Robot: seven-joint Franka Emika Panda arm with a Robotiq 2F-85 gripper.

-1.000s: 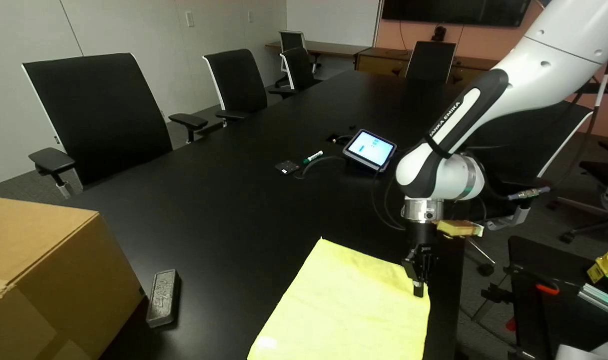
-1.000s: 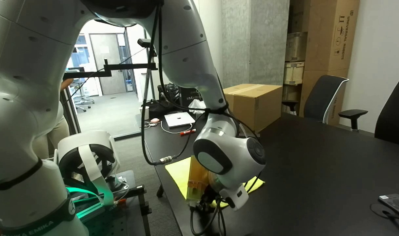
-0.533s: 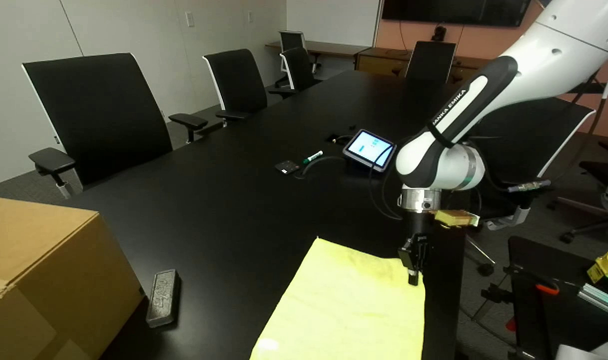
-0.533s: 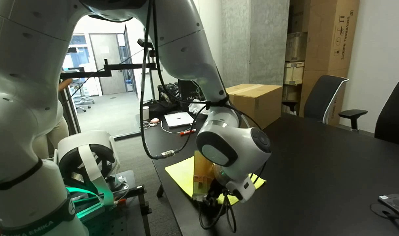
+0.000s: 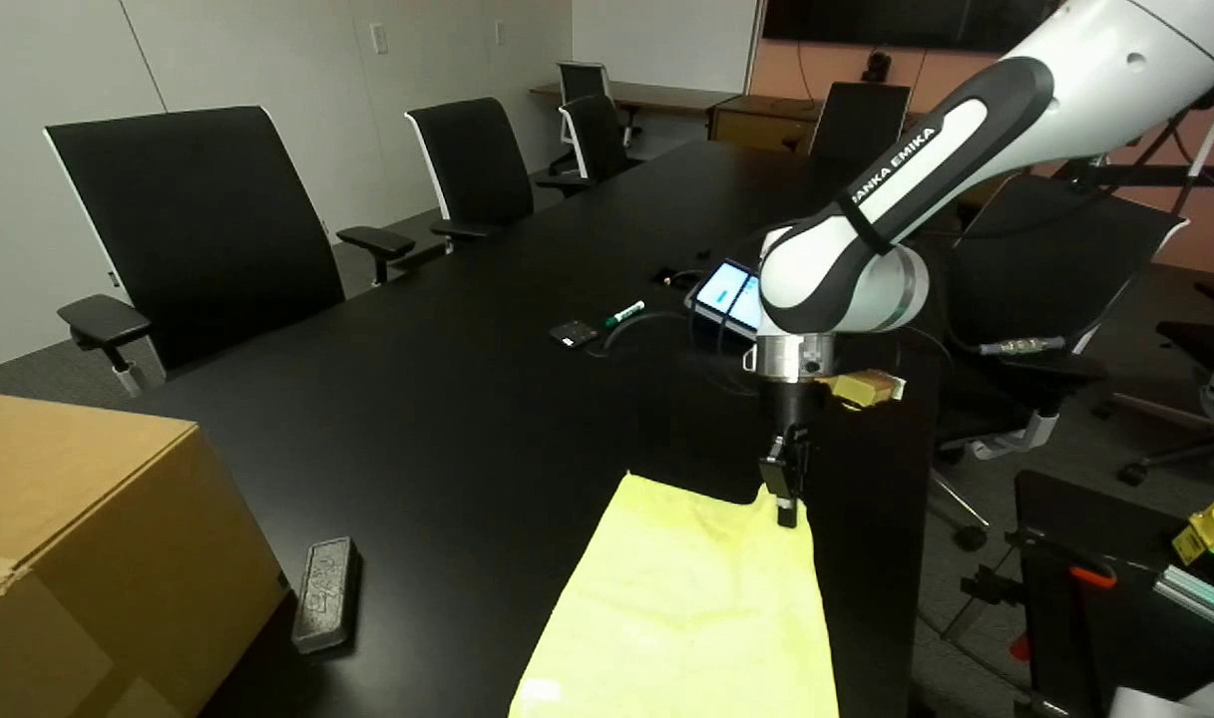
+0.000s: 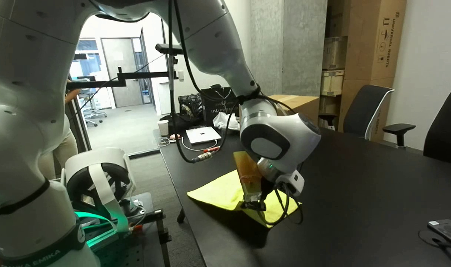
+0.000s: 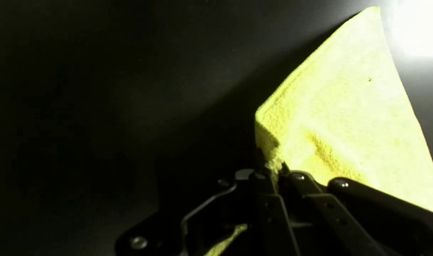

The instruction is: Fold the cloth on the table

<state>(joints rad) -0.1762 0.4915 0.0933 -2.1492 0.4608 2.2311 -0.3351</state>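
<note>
Cloth pinched in tool, closed cardboard box, contents hidden

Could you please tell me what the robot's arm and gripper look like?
The arm is white and smoothly rounded, with black panels and lettering showing "ANKA EMIKA". Black cables run along it, and a black strap wraps around it. A silvery collar sits above the black gripper, which has shiny screws. An amber casing is mounted alongside.

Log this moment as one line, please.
gripper: shut on cloth | cloth: raised at grip, otherwise largely on table | fold: not complete
</note>
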